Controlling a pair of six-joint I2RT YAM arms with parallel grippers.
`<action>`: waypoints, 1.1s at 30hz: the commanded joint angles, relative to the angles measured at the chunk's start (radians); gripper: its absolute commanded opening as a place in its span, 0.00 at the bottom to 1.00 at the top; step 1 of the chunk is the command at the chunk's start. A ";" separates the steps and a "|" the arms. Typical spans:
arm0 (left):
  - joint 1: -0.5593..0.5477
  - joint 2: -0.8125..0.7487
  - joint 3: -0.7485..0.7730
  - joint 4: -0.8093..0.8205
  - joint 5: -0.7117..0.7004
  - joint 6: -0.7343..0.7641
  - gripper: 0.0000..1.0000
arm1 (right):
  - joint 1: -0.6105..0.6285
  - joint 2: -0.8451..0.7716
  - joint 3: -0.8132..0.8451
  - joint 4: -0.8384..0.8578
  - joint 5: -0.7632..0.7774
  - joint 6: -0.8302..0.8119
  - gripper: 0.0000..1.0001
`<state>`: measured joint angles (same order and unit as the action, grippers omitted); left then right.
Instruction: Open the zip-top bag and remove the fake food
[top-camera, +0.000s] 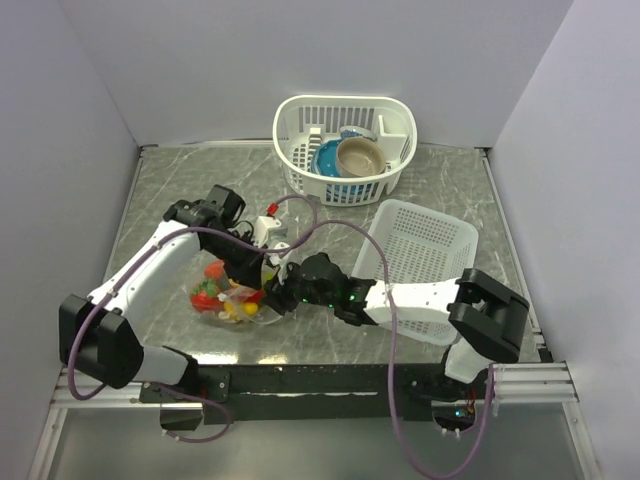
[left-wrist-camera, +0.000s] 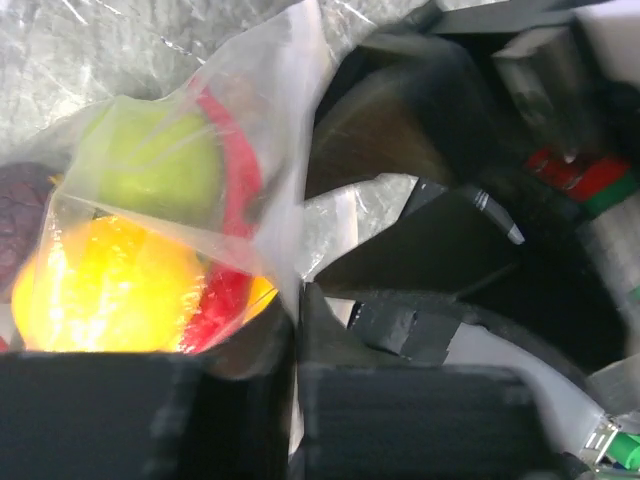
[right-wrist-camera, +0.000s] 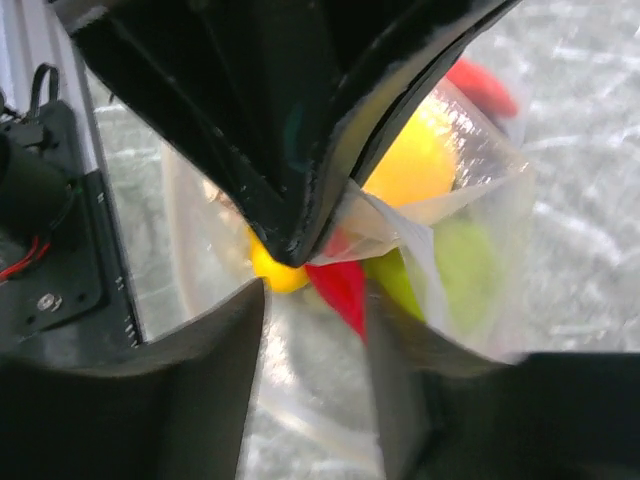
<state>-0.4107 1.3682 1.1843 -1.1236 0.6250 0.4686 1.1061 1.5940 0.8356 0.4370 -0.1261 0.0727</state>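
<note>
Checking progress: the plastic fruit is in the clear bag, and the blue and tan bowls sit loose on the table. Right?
No. The blue bowl and tan bowl sit inside the rounded white basket at the back, not loose on the table; the top view shows it. The plastic fruit is in the clear bag.

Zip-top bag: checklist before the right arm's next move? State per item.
1. Anchor: left gripper clamped on the film of the clear floppy plastic zip-top bag: ok.
2. Jaws of right gripper apart for the take: ok.
3. Second hold on the film: not ok, right gripper pinches nothing yet.
4. Bag mouth unzipped: cannot tell, the seal is hidden.
5. Glossy red, yellow and lime green plastic fake food inside the bag, none loose on the grey marbled table: ok.
6. Room between the grippers: not ok, very tight in the right wrist view; contact cannot tell.
</note>
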 joint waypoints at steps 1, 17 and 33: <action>-0.034 -0.086 0.024 -0.061 0.056 0.090 0.26 | -0.008 0.063 0.050 0.006 -0.018 -0.044 0.59; 0.368 -0.075 0.363 -0.062 0.363 0.165 0.99 | -0.005 -0.038 -0.073 0.040 0.023 0.004 0.57; 0.676 0.113 0.023 0.062 0.202 0.336 0.99 | 0.014 -0.201 -0.190 0.042 0.016 0.033 0.36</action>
<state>0.2012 1.4418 1.1881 -1.0470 0.8204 0.7002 1.1023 1.3720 0.6334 0.4614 -0.0978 0.1078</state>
